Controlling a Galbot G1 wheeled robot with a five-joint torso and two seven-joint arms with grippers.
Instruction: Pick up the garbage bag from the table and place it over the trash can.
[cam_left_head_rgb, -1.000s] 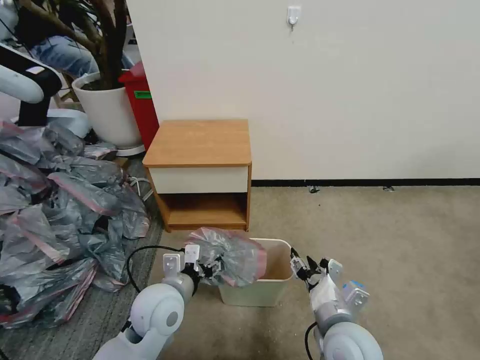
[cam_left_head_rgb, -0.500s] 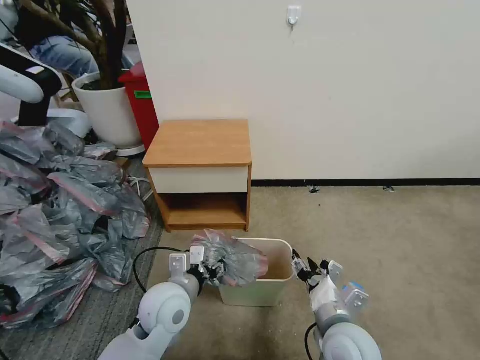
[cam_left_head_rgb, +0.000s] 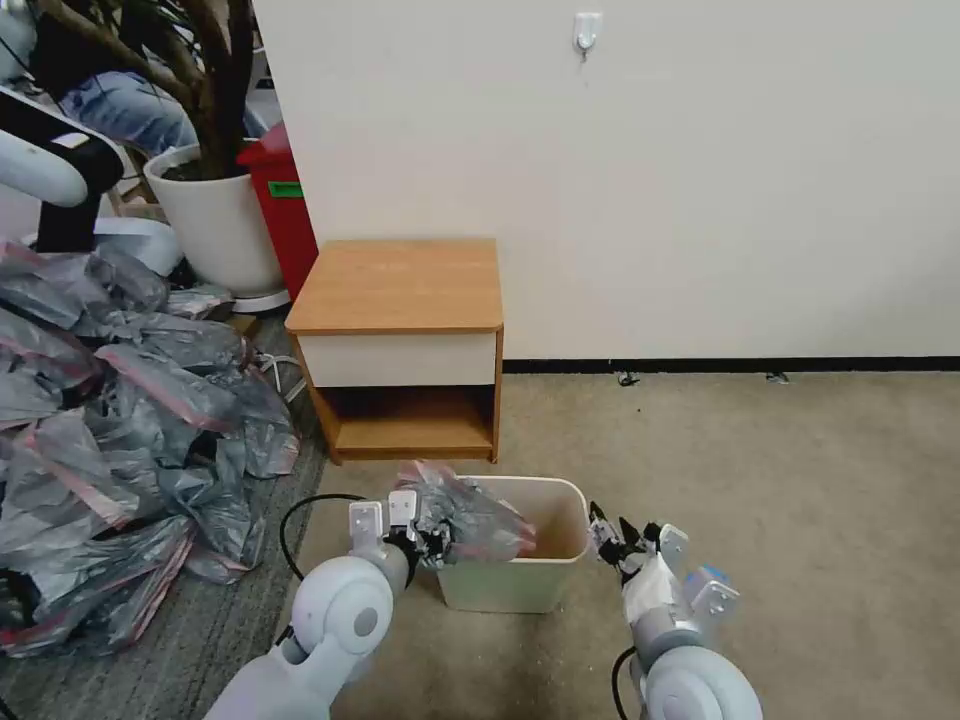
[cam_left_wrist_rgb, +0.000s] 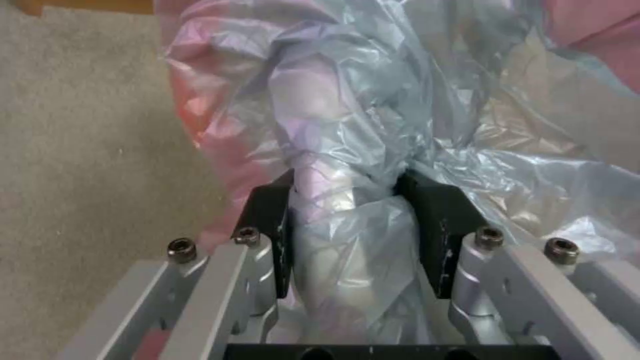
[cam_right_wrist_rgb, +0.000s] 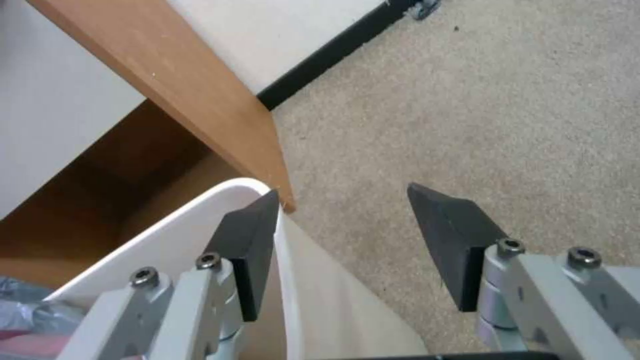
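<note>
The garbage bag (cam_left_head_rgb: 468, 517), crinkly grey plastic with a pink-red band, hangs bunched over the left half of the cream trash can (cam_left_head_rgb: 560, 585) on the carpet. My left gripper (cam_left_head_rgb: 432, 541) is shut on the bag at the can's left rim. In the left wrist view the bag (cam_left_wrist_rgb: 347, 125) is pinched between the black pads (cam_left_wrist_rgb: 437, 225) of the left gripper (cam_left_wrist_rgb: 343, 190). My right gripper (cam_left_head_rgb: 612, 527) stands open just outside the can's right rim. In the right wrist view, the right gripper (cam_right_wrist_rgb: 340, 200) has nothing between its fingers and the trash can (cam_right_wrist_rgb: 200, 220) rim lies beside one pad. The wooden table (cam_left_head_rgb: 400, 285) stands behind the can.
A big heap of grey bags (cam_left_head_rgb: 110, 420) covers the floor at the left. A white plant pot (cam_left_head_rgb: 215, 225) and a tall red bin (cam_left_head_rgb: 285, 210) stand beside the table. A wall runs behind. Open carpet (cam_left_head_rgb: 760, 480) lies to the right.
My left gripper has moved right and down with the bag, which now sits lower, more inside the can's mouth. The right gripper has barely moved.
</note>
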